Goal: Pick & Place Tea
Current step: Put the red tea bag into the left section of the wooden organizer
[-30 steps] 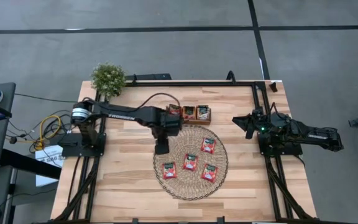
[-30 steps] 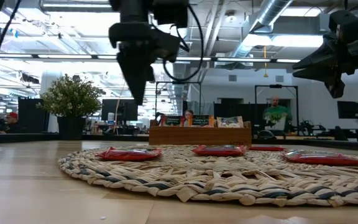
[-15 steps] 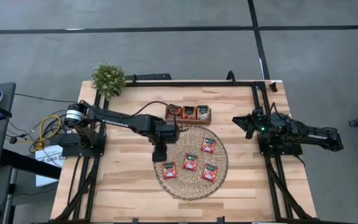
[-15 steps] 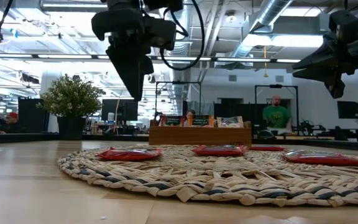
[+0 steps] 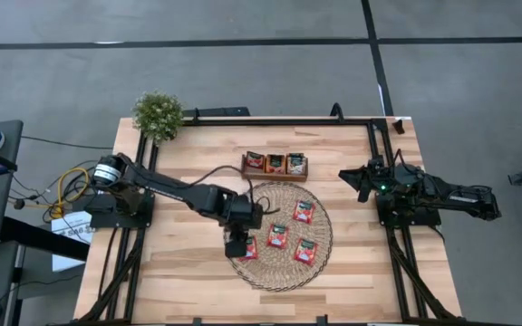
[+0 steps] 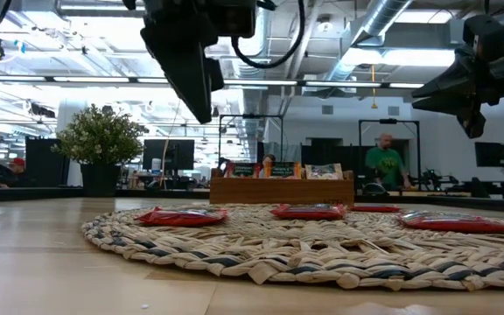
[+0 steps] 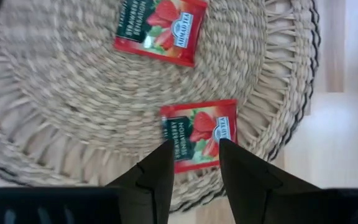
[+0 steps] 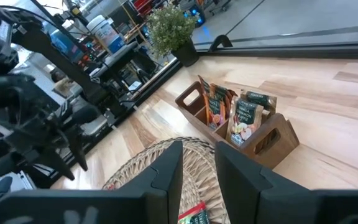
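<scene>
Several red tea sachets lie flat on a round woven mat. My left gripper hangs open above the mat's left near part, pointing steeply down. One red sachet lies under the gap between its fingers. In the low view this gripper is well clear of the mat. A second sachet lies farther on. More tea sachets stand in the brown wooden tray beyond the mat. My right gripper waits open at the table's right side, nothing between its fingers.
A potted plant stands at the far left corner. Three other sachets lie on the mat's middle and right. Bare wooden tabletop stretches left of and in front of the mat.
My left gripper has swung toward the table's near edge, from the mat's far left rim near the tray to above the left near sachet, tipping a little as it went. Its fingers keep the same gap. The sachets and my right arm have stayed put.
</scene>
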